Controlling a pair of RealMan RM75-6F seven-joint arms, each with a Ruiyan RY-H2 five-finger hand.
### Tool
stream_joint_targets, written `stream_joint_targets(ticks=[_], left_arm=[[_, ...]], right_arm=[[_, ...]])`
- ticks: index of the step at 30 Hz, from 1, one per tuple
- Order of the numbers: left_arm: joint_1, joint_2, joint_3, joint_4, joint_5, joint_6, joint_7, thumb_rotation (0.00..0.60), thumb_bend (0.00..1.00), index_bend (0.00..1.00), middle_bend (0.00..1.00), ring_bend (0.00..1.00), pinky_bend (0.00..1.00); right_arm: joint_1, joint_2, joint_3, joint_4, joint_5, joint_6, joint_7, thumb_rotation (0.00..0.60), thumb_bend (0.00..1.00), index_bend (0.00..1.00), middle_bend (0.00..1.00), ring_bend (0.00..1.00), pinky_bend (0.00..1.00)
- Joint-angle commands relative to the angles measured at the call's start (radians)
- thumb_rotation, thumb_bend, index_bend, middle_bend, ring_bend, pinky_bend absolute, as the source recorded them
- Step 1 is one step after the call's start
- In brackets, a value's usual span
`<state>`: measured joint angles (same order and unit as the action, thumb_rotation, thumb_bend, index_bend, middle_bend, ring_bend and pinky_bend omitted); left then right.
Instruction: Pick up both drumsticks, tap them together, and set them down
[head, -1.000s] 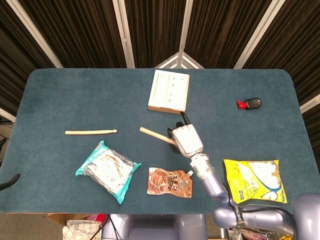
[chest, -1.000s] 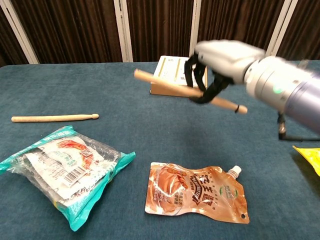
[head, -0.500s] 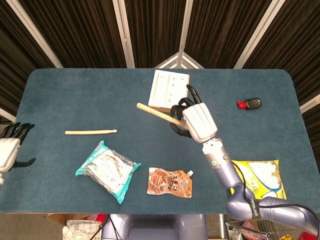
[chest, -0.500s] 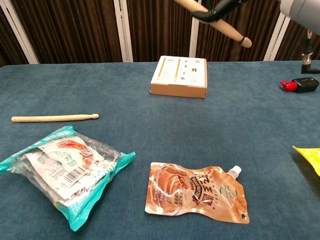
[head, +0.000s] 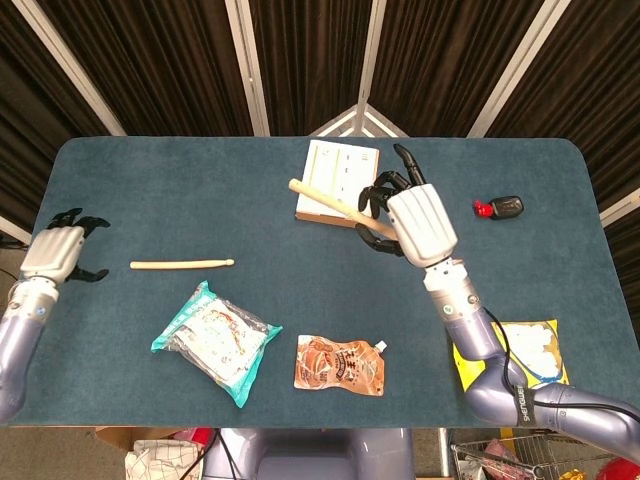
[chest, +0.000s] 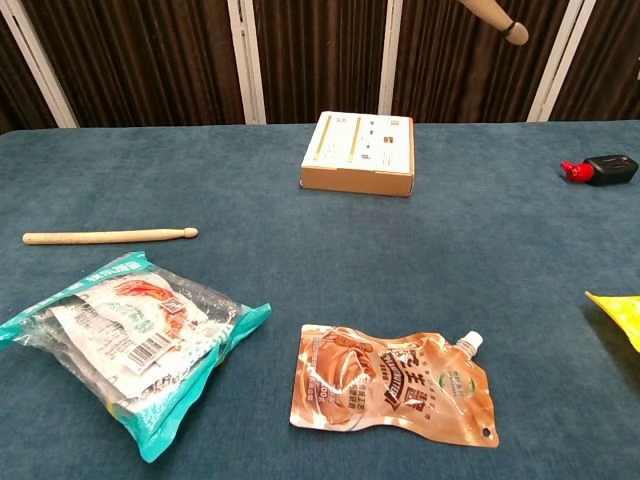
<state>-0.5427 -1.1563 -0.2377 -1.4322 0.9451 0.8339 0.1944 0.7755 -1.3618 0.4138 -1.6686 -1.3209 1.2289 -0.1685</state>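
My right hand (head: 418, 222) grips one wooden drumstick (head: 330, 203) raised high over the table, its free end pointing left above the white box. In the chest view only that drumstick's tip (chest: 500, 17) shows at the top edge; the hand itself is out of frame there. The second drumstick (head: 182, 264) (chest: 108, 236) lies flat on the blue table at the left. My left hand (head: 58, 254) hovers at the table's left edge, fingers spread, holding nothing, a short way left of the lying drumstick.
A white box (head: 338, 182) (chest: 358, 153) stands at the back centre. A clear-and-teal snack bag (head: 215, 340) and a brown spouted pouch (head: 340, 364) lie at the front. A yellow bag (head: 520, 360) is front right, a small red-and-black object (head: 500, 208) back right.
My right hand has lifted the drumstick higher and to the right, out of the chest view. My left hand has come in from the left edge toward the lying drumstick.
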Motion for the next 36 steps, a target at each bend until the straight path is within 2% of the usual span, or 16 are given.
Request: stream_joint_targets(ticks=[1,10,17,28,36], left_arm=[[-0.038,-0.047,-0.003,0.041,-0.04,-0.017,0.033,0.6,0.31,0.26,0.21,0.0,0.0],[-0.091,-0.162,0.031,0.13,-0.021,-0.03,0.063,0.6,0.32,0.33,0.24,0.0,0.0],[-0.113,-0.25,0.067,0.245,-0.046,-0.042,0.116,0.6,0.32,0.36,0.29,0.0,0.0],[-0.134,-0.372,0.068,0.381,-0.039,-0.028,0.115,0.6,0.33,0.38,0.31,0.0,0.0],[-0.149,-0.437,0.063,0.446,-0.016,-0.049,0.082,0.6,0.36,0.42,0.38,0.0,0.0]], right_arm=[[-0.002,0.007,0.004,-0.011,0.017,0.0,-0.008,0.6,0.39,0.68,0.66,0.36,0.0],[-0.018,0.02,0.003,-0.029,0.045,0.021,-0.022,0.6,0.39,0.68,0.66,0.36,0.0],[-0.039,0.029,-0.012,-0.015,0.053,0.029,-0.007,0.6,0.39,0.68,0.66,0.36,0.0],[-0.051,0.029,-0.03,0.018,0.051,0.031,0.006,0.6,0.39,0.68,0.66,0.36,0.0],[-0.058,0.04,-0.029,0.019,0.056,0.037,0.001,0.6,0.39,0.68,0.66,0.36,0.0]])
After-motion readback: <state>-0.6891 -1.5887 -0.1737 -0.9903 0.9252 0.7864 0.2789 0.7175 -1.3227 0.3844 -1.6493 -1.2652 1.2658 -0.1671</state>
